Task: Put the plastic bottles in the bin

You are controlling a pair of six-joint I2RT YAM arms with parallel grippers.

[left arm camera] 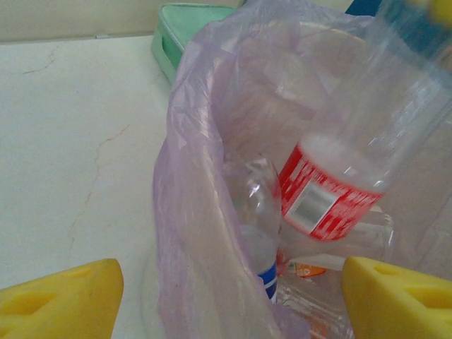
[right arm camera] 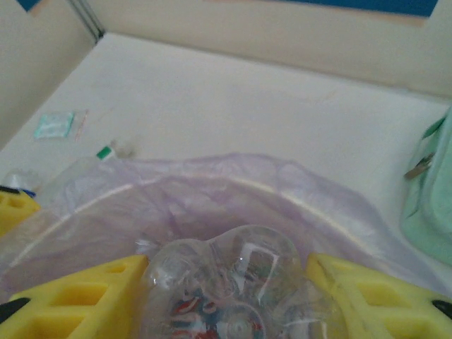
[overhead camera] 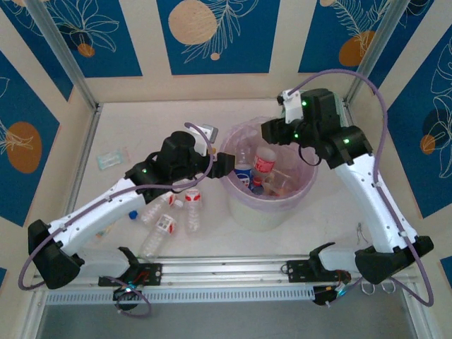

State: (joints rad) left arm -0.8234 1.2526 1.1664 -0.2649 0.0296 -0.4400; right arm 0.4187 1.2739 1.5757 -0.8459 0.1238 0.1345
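Observation:
The bin (overhead camera: 300,194) is a white bucket lined with a pink-lilac bag (left arm camera: 191,176), standing mid-table. My right gripper (overhead camera: 272,134) hangs over it, shut on a clear plastic bottle with a red-white label (overhead camera: 264,164); the bottle's base (right arm camera: 226,282) sits between the yellow fingers (right arm camera: 78,296). That bottle (left arm camera: 325,198) dangles tilted inside the bin. My left gripper (overhead camera: 222,164) is at the bin's left rim, open, its jaws straddling the bag edge (left arm camera: 226,296). A blue-labelled bottle (left arm camera: 265,272) lies inside. Three more bottles (overhead camera: 164,224) (overhead camera: 193,203) (overhead camera: 152,212) lie on the table left of the bin.
A mint green zip case (left arm camera: 183,28) (right arm camera: 431,191) lies behind the bin. A small pale packet (overhead camera: 109,159) (right arm camera: 54,126) lies at the far left. A green cap (right arm camera: 104,152) pokes out beyond the bin's rim. Enclosure walls stand on three sides.

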